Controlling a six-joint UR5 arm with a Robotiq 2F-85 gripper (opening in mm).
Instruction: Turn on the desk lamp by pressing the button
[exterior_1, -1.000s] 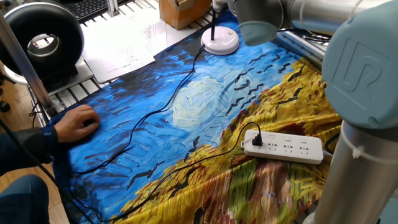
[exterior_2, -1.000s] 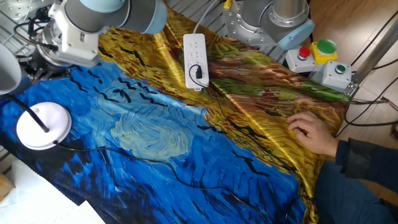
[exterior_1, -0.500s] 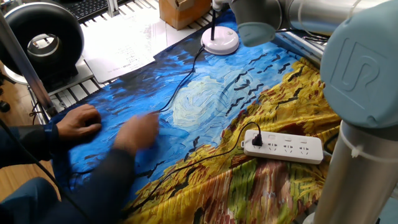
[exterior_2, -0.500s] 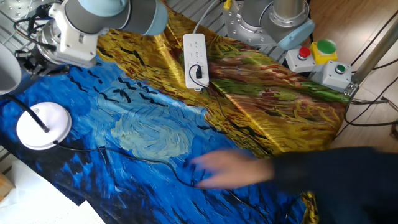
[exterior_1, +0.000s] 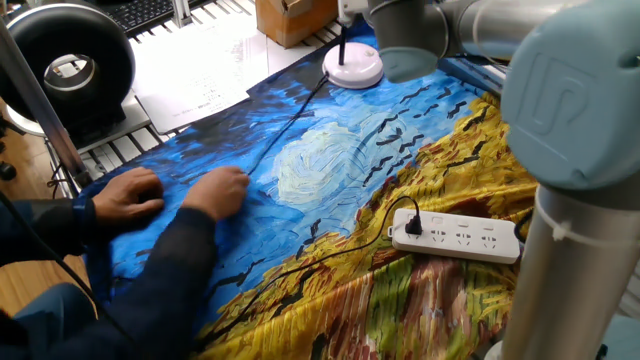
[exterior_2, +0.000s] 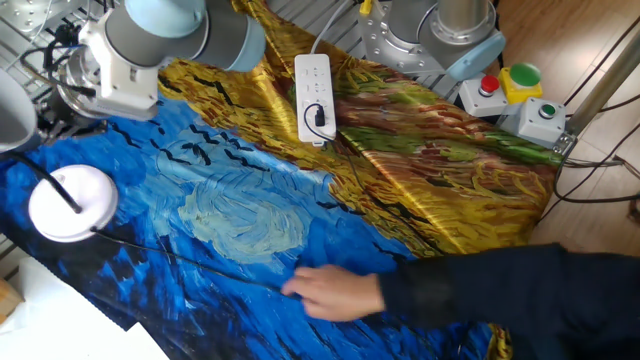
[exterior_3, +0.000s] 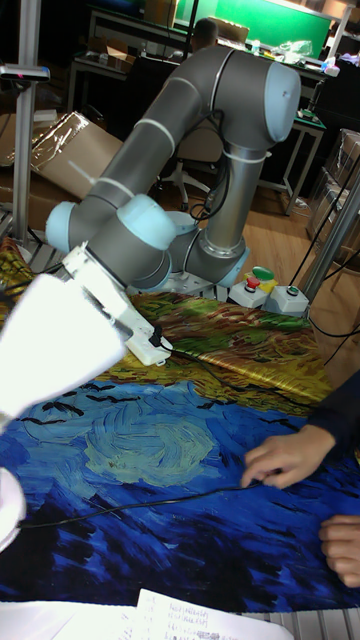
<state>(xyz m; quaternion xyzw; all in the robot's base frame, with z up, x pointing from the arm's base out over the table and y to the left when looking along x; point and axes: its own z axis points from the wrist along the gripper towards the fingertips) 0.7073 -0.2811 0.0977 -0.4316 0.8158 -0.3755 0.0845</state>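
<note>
The desk lamp stands at the blue end of the painted cloth: round white base (exterior_1: 353, 66) (exterior_2: 72, 203), thin black neck (exterior_2: 57, 186), white head (exterior_3: 50, 340) large in the tall fixed view's foreground. Its black cord (exterior_1: 285, 130) runs taut across the cloth to a person's hand (exterior_1: 220, 190). The lamp's button does not show. My gripper (exterior_2: 50, 95) hangs off the grey wrist (exterior_2: 130, 60) just above and beside the base; its fingertips are lost among dark cables and behind the lamp head.
A person's two hands (exterior_3: 290, 455) (exterior_1: 125, 195) rest on the blue cloth. A white power strip (exterior_1: 460, 235) lies on the yellow part. A black ring-shaped device (exterior_1: 70, 70), papers and a cardboard box (exterior_1: 295, 18) sit behind. A button box (exterior_2: 520, 95) stands near the arm's foot.
A second hand has reached in and settled on the cloth at the cord, which is now pulled straight. My arm has shifted slightly near the lamp.
</note>
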